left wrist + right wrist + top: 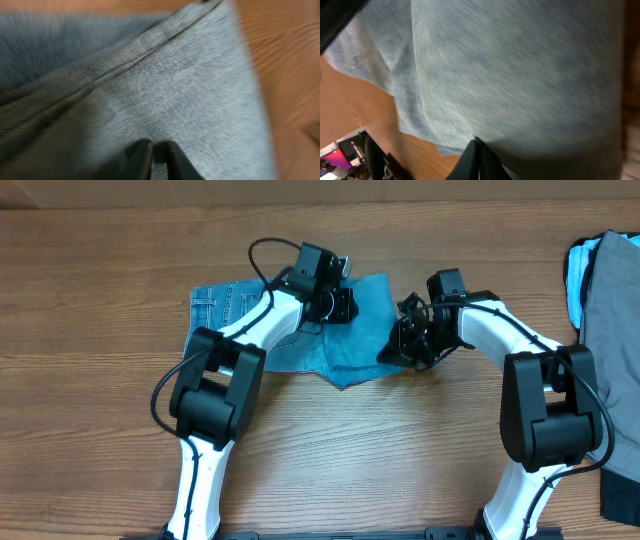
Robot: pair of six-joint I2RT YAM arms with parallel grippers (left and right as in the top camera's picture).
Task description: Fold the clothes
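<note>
A bare wooden table [100, 300] runs under both my arms. The jeans [350, 345] lie in the middle of it, a little to the far side, partly doubled over, with the waistband end to the left. A stack [605, 280] of grey, pale-blue and dark garments sits at the right edge, well apart from them.

I judge the denim soft but thick. It should drape and crease without springing back, it weighs enough to drag on the wood, and it is not slippery. The seams and hems are the firm places to take hold; a pinch in plain cloth would only pull up a peak.

My left gripper [340, 305] is over the far part of the jeans. Its fingers [140, 157] are drawn nearly together, with only a slim dark gap, and the denim runs right up to the tips beside a stitched seam. It is opening to let go of the cloth, though I cannot see the fold between them. My right gripper [405, 345] is at the right edge of the jeans, its fingers [476, 152] pressed tight together where the cloth meets them, which I take as a pinch on that edge.

Both arms reach in from the near side, elbows bent high. The left forearm lies across the jeans and the wrists angle toward each other.
</note>
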